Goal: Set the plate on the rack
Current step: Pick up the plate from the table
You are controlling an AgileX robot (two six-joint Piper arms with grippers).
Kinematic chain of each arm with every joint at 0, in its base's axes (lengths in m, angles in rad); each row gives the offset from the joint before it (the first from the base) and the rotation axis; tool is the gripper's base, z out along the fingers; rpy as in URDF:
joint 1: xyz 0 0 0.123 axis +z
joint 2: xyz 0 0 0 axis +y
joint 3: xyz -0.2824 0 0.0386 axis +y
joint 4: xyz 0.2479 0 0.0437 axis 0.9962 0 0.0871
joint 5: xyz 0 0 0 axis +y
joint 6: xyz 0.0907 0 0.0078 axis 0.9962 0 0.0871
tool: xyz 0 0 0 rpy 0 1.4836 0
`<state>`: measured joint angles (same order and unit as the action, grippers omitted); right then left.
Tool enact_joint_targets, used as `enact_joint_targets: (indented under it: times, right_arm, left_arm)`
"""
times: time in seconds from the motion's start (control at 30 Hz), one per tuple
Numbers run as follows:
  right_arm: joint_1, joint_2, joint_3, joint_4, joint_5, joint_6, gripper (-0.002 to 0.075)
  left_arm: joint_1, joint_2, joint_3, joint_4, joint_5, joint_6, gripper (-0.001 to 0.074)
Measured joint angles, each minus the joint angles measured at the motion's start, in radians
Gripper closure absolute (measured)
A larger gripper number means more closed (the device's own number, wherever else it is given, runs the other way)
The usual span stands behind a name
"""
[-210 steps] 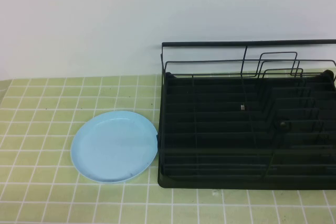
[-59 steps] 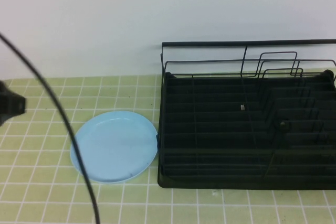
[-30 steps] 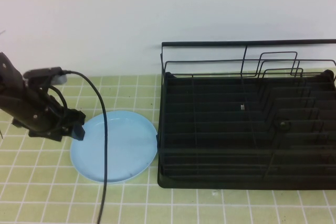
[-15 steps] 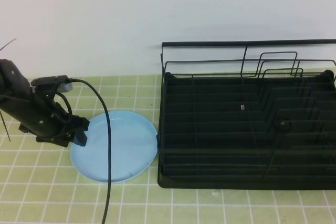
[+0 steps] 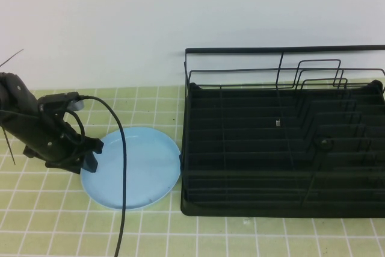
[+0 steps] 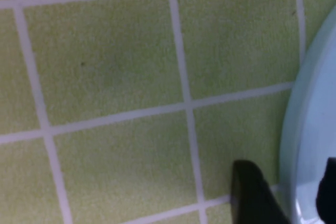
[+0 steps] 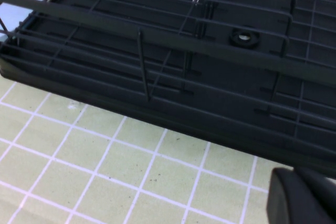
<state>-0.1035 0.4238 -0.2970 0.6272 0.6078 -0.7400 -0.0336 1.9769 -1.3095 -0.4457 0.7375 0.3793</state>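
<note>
You have a green tiled table (image 5: pixel 48 221) carrying the blue plate (image 5: pixel 141 170) on its left and the black rack (image 5: pixel 283 148) just beside it.

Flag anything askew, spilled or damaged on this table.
Nothing stands out. The plate lies flat beside the rack, which sits square. The left pincer straddles the plate's rim, jaws open. The right pincer hangs near the rack's front.

The plate (image 5: pixel 135 170), round, plain light blue with a shallow raised rim, lies flat on the tiles just at nine o'clock of the rack (image 5: pixel 283 142), its edge almost touching the rack's side. The rack, a large black wire frame on a black tray base with upright divider loops and a top rail, stands empty. The left gripper (image 5: pixel 90 157) sits at the plate's nine o'clock rim, fingers apart astride the edge; the right gripper (image 7: pixel 304 198) hangs near the rack's six o'clock side.
</note>
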Motion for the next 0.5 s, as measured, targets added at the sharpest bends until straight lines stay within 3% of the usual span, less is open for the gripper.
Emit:
enact_joint_targets:
  times: [0.2,0.5]
  right_arm:
    - [0.000,0.000,0.000,0.007,0.000,0.000,0.0729]
    - [0.000,0.000,0.000,0.007,0.008,0.000,0.0729]
  left_arm:
    - [0.000,0.000,0.000,0.036,-0.007,-0.006,0.0736]
    - [0.000,-0.044,-0.015,0.062,-0.014,-0.035,0.0735]
